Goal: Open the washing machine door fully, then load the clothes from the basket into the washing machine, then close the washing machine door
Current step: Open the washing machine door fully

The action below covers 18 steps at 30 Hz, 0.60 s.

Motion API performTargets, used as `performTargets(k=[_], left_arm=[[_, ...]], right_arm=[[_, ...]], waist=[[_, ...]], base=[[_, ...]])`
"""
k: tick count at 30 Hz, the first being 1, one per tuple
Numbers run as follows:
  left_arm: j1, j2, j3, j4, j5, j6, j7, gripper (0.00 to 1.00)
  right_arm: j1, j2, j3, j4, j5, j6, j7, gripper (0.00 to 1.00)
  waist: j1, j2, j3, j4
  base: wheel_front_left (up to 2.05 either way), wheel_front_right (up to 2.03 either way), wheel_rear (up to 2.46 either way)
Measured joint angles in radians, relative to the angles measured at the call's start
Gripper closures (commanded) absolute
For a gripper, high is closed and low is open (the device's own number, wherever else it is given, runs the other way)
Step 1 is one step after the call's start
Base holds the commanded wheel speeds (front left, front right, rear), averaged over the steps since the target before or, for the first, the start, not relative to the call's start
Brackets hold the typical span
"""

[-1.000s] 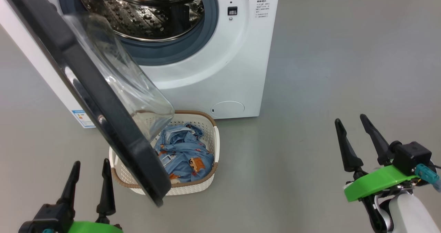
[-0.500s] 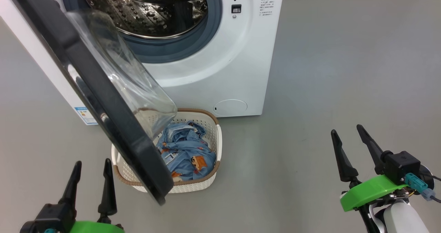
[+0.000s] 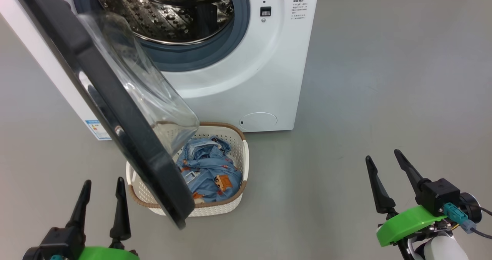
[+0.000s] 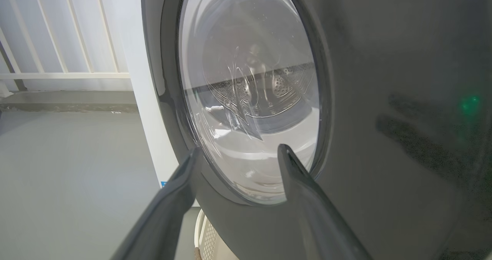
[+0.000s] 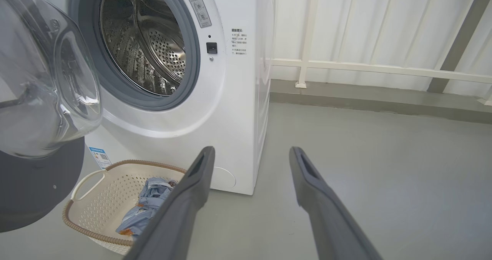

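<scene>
Black-rimmed, the washing machine door (image 3: 107, 106) hangs no wider than a second ago, still over the basket (image 3: 219, 210) of clothes (image 3: 209, 173), while your right jaws have sunk back, both pairs spread and empty, so step one looks unfinished.

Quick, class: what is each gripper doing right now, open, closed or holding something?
Left gripper: open, holding nothing.
Right gripper: open, holding nothing.

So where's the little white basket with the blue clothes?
Low in the head view, left of centre, the cream-white perforated plastic basket sits on the grey floor in front of the white washing machine, partly hidden behind the open black-rimmed door.
</scene>
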Motion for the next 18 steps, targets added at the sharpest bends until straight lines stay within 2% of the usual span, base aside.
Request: performTargets(k=[18], left_arm=[[0.000, 0.000, 0.001, 0.004, 0.000, 0.000, 0.000, 0.00]], right_arm=[[0.020, 0.010, -0.008, -0.015, -0.017, 0.000, 0.000, 0.00]], waist=[[0.0000, 0.0000, -0.003, 0.003]], base=[[0.00, 0.00, 0.00]])
